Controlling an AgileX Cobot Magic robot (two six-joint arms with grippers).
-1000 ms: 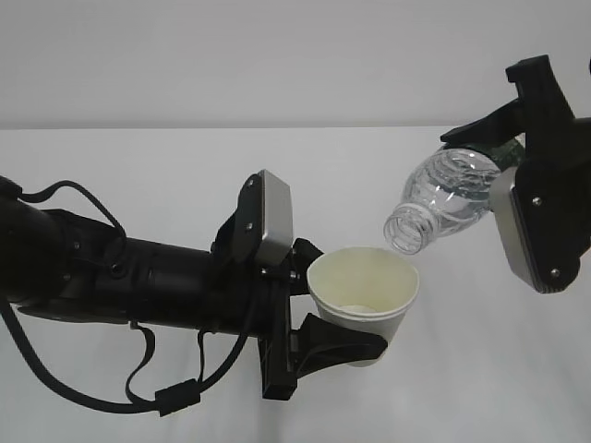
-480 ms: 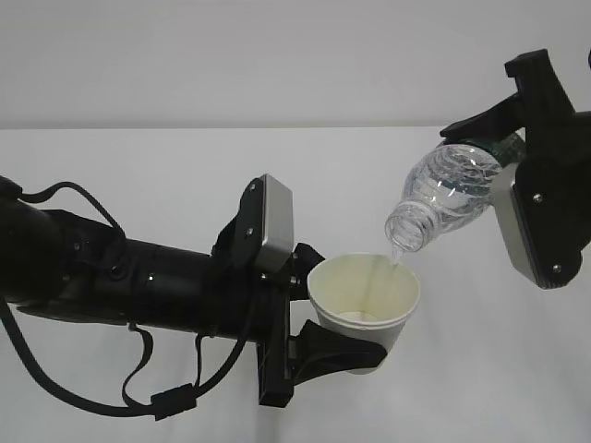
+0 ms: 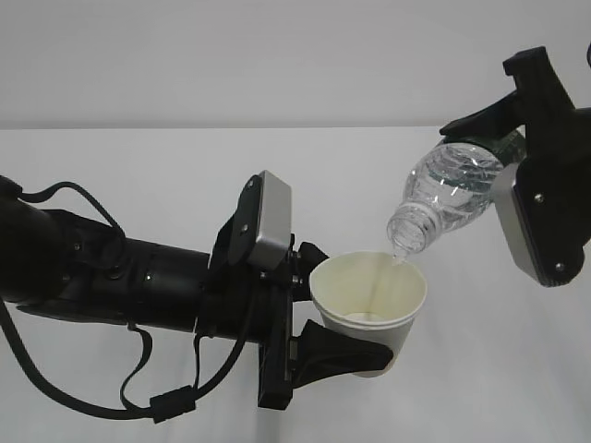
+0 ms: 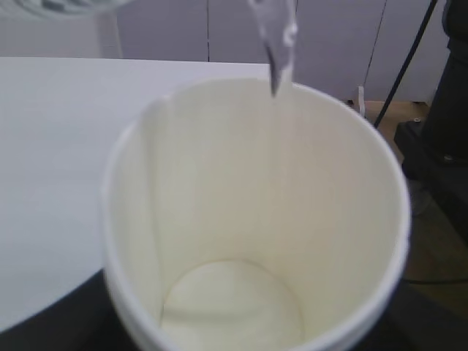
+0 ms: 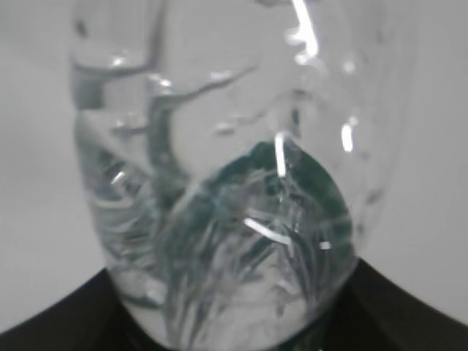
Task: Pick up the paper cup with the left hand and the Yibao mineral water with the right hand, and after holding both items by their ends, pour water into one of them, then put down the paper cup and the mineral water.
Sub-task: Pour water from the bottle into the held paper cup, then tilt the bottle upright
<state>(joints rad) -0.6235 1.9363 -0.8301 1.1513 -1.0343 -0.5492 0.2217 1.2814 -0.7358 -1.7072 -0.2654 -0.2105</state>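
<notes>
My right pincer [image 3: 503,138] grips the Yibao mineral water [image 3: 443,196], mouth slanting down-left over the upright paper cup [image 3: 369,305] gripped in my left pincer [image 3: 319,309].

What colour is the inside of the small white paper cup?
Cream-white, plain, seen best in the left wrist view: small white paper cup.

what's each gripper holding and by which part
Left gripper clasps the paper cup around its lower body; right gripper holds the tilted Yibao mineral water by its base end.
</notes>
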